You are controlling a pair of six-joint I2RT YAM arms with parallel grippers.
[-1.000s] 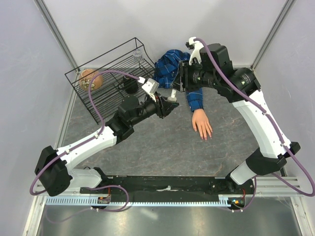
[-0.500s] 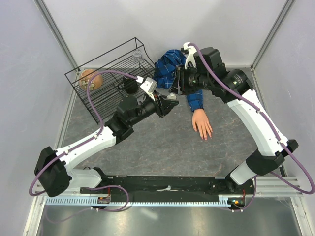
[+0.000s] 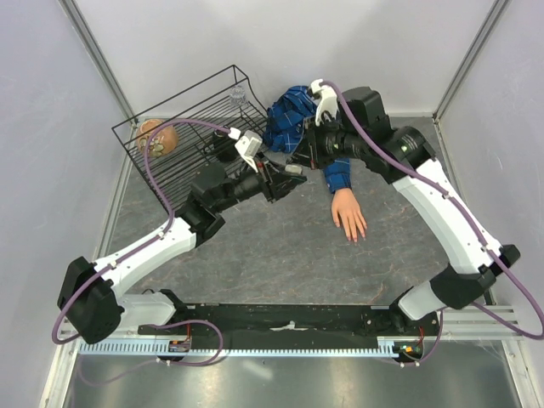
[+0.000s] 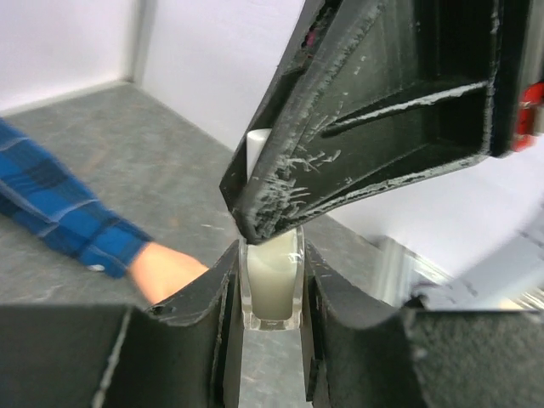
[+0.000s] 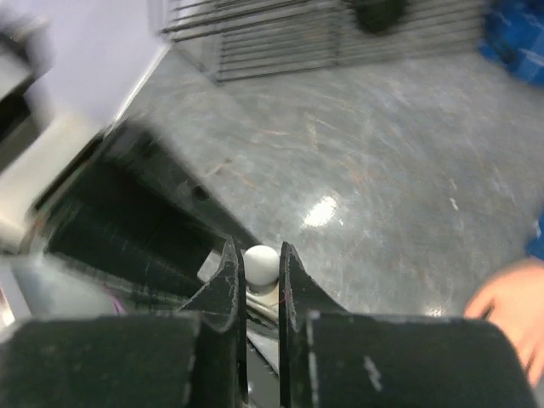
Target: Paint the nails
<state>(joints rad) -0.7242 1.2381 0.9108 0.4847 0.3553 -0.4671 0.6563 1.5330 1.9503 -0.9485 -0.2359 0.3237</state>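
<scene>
The left arm's fingers (image 4: 223, 293) clamp the small clear bottle (image 4: 272, 289). The right arm's fingers (image 5: 231, 276) are pinched narrowly around its white cap (image 5: 261, 263).

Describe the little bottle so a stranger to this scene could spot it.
Start at the black wire basket at back left; just right of it the two arms meet. The left gripper holds a small clear bottle of milky liquid, its white cap pinched by the right gripper: the only thing both grippers touch.

You've got a blue plaid sleeve (image 3: 338, 174), flesh-coloured mannequin hand (image 3: 348, 217), milky white-capped bottle (image 4: 272, 285), black wire basket (image 3: 183, 166), mottled grey counter (image 3: 280, 246).
</scene>
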